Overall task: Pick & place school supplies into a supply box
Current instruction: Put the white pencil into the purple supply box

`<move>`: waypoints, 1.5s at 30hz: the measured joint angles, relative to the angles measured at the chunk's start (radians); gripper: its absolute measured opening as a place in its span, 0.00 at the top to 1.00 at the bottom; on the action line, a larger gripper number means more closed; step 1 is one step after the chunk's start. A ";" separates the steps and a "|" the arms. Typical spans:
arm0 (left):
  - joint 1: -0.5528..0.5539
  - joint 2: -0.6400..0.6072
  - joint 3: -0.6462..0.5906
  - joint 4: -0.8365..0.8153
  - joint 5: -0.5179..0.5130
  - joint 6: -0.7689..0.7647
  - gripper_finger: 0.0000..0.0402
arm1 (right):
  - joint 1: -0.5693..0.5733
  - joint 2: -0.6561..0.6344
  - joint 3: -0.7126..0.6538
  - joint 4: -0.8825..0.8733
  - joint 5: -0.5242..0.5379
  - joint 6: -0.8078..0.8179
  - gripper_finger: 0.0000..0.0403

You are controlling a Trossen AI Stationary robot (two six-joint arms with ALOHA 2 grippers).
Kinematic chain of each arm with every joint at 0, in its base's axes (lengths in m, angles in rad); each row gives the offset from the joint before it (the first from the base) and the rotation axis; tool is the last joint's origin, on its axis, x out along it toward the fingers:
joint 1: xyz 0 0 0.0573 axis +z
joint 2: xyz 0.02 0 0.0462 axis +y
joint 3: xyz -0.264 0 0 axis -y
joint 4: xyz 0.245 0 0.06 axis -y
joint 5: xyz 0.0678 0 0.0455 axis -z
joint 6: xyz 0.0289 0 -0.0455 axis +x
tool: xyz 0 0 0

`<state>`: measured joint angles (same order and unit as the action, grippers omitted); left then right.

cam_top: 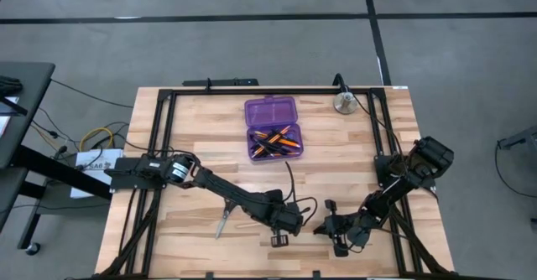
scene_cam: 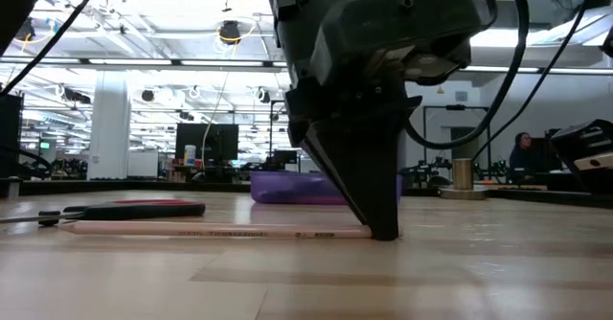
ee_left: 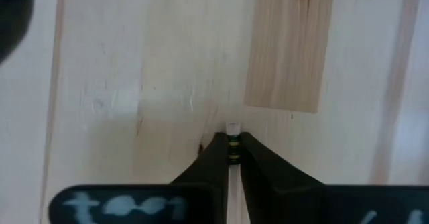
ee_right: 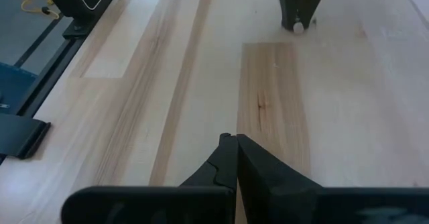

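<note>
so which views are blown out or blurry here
Left wrist view: pale wooden table washed out by glare, the thin pencil end soft. Low view: bright ceiling lights, the left gripper a dark silhouette. High view evenly lit.

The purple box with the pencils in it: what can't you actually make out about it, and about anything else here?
- Purple box: high view too small to count its pencils; in the low view the left gripper blocks much of it.
- Pencil shut in the left gripper: in the left wrist view the fingers cover all but its tip.
- Scissors: the low view shows only their side.
</note>
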<state>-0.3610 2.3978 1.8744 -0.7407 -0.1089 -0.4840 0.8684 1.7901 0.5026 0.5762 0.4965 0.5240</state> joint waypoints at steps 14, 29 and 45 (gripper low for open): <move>0.006 0.029 0.171 -0.083 -0.053 0.031 1.00 | 0.002 0.000 0.000 -0.001 -0.001 0.000 1.00; 0.025 0.024 0.245 -0.164 -0.082 0.099 1.00 | 0.002 0.000 0.000 -0.024 -0.002 0.000 1.00; 0.104 0.020 0.356 -0.301 -0.109 0.204 1.00 | 0.002 0.000 0.000 -0.046 -0.002 -0.003 1.00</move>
<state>-0.2568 2.4176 2.2302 -1.0421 -0.2183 -0.2805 0.8703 1.7901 0.5026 0.5307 0.4950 0.5213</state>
